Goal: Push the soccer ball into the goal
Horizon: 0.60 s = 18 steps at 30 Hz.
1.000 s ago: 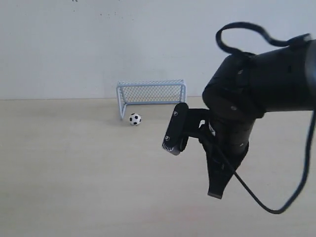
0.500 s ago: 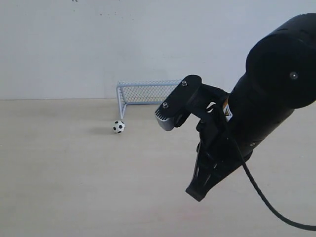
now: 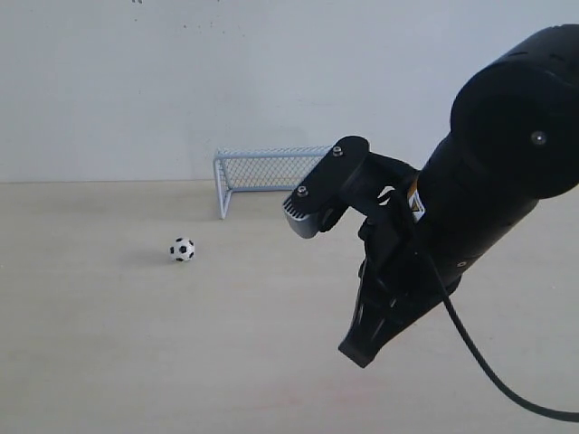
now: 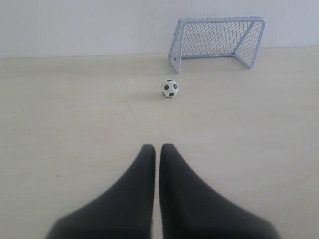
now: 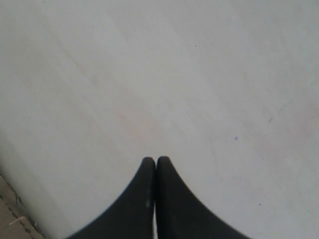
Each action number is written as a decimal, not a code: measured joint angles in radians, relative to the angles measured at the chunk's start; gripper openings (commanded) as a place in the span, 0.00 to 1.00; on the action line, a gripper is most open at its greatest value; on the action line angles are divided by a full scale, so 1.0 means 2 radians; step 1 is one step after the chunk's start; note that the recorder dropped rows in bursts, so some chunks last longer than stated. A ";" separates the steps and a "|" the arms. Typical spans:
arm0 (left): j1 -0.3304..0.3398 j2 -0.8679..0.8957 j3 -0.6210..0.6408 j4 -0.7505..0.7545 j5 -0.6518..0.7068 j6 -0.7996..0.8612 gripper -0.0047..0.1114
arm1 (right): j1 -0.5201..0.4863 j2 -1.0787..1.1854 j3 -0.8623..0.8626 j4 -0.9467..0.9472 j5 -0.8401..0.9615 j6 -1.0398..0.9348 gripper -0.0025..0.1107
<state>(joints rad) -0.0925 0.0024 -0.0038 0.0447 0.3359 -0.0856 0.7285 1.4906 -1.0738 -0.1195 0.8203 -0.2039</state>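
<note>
The soccer ball (image 3: 182,250) lies on the pale table, out in front of the goal (image 3: 271,172) and to the left of its left post. The goal stands against the back wall with its mouth facing the camera. The left wrist view has the soccer ball (image 4: 170,88) straight ahead of my left gripper (image 4: 157,147), a good gap away, and the goal (image 4: 217,40) beyond it to one side. The left gripper is shut with nothing in it. My right gripper (image 3: 359,353) hangs above the table at the right, shut and empty (image 5: 156,159); it hides the goal's right end.
A plain white wall (image 3: 136,90) rises directly behind the goal. The bulky right arm (image 3: 488,181) with its wrist camera (image 3: 317,199) and trailing cable fills the right of the exterior view. The right wrist view shows the table's edge (image 5: 10,219) in one corner.
The ball has rolled left and towards the camera, away from the goal's left post. The right arm swung to a new pose a second ago and has stayed still since.
</note>
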 measured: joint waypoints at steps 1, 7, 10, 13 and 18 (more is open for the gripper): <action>0.000 0.000 0.000 0.000 0.000 0.000 0.08 | 0.000 0.000 0.000 0.000 0.000 0.000 0.02; 0.000 0.000 0.000 0.000 0.000 0.000 0.08 | 0.000 0.000 0.000 0.000 0.000 0.000 0.02; 0.000 0.000 0.000 0.000 0.000 0.000 0.08 | 0.000 0.000 0.000 0.001 0.000 0.000 0.02; 0.000 0.000 0.000 0.000 0.000 0.000 0.08 | 0.000 0.000 0.000 0.002 0.000 0.000 0.02; 0.000 0.000 0.000 0.000 0.000 0.000 0.08 | 0.000 0.000 0.000 0.003 0.000 0.003 0.02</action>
<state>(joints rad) -0.0925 0.0024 -0.0038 0.0447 0.3359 -0.0856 0.7285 1.4906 -1.0738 -0.1129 0.8203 -0.1976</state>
